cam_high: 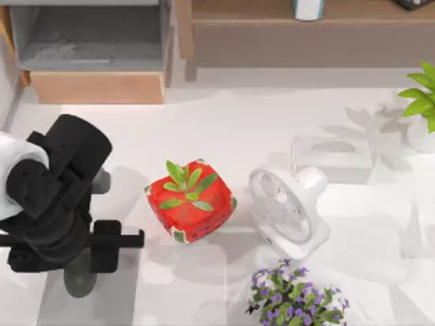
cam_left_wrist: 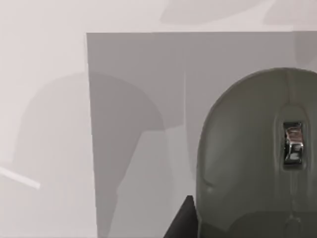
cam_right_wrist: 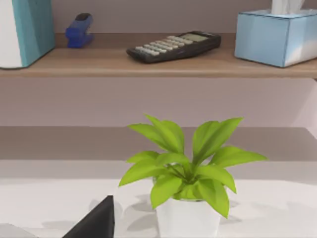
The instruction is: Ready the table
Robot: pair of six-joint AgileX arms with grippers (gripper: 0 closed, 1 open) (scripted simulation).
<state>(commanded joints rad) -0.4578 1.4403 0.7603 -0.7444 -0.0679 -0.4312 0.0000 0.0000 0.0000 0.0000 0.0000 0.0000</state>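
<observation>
A: Where does the table (cam_high: 238, 115) sit?

B: It is the broad white surface under everything, spreading out on all sides of the red strawberry-shaped pot (cam_high: 191, 202), which stands near its middle with 1 small green sprig in it.

A: And the left gripper (cam_high: 102, 248)?

B: To the left of the strawberry pot and a little nearer the front edge, pointing down over a grey mouse (cam_high: 78, 282). In the left wrist view the mouse is held up above a grey square pad (cam_left_wrist: 138, 99), with a dark tip of the gripper beside it. The gripper is closed on the mouse.

A: The right gripper (cam_right_wrist: 99, 220)?

B: Well to the right of the strawberry pot, facing a leafy plant in a white pot (cam_high: 423, 109). Open or closed, I cannot tell.

A: What else is near the strawberry pot?

B: A white fan (cam_high: 289, 207) just to its right, a white tissue box (cam_high: 332, 155) behind the fan, and a purple-flowered plant (cam_high: 296, 299) in front and to the right. Behind it all runs a wooden shelf (cam_right_wrist: 148, 62) holding a black calculator (cam_right_wrist: 173, 45).
</observation>
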